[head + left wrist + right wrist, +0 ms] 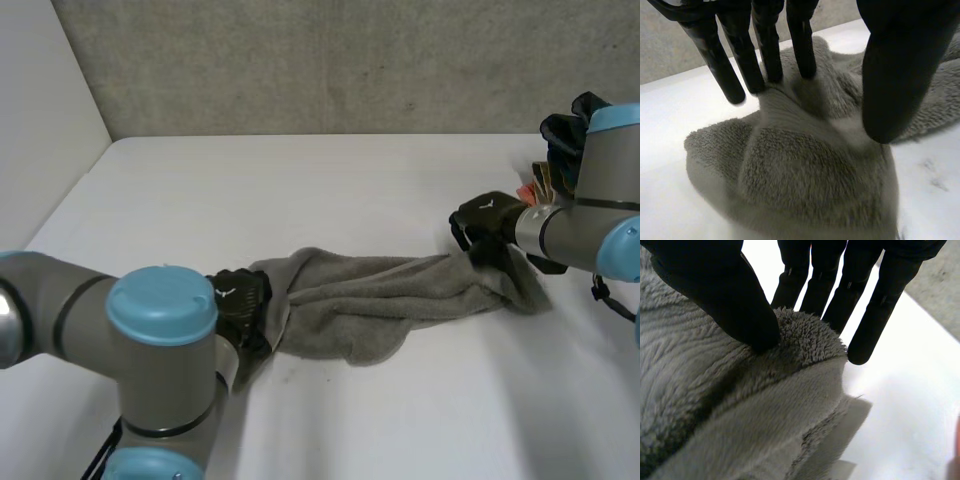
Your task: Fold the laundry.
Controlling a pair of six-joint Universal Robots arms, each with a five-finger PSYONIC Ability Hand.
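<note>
A grey towel (385, 300) lies bunched in a long roll across the white table (300, 190). My left hand (243, 300) is at the towel's left end. In the left wrist view its fingers (767, 55) dig into a raised fold of the towel (805, 170) while the thumb (900, 75) presses from the other side, pinching the cloth. My right hand (485, 222) is at the towel's right end. There its thumb (725, 295) pins the towel's fluffy edge (805, 340) against the fingers (875, 305).
A grey wall (330, 60) runs along the table's far edge, and a white wall (40, 120) closes its left side. Small orange and red things (535, 185) sit behind my right forearm. Bare tabletop lies in front of the towel and behind it.
</note>
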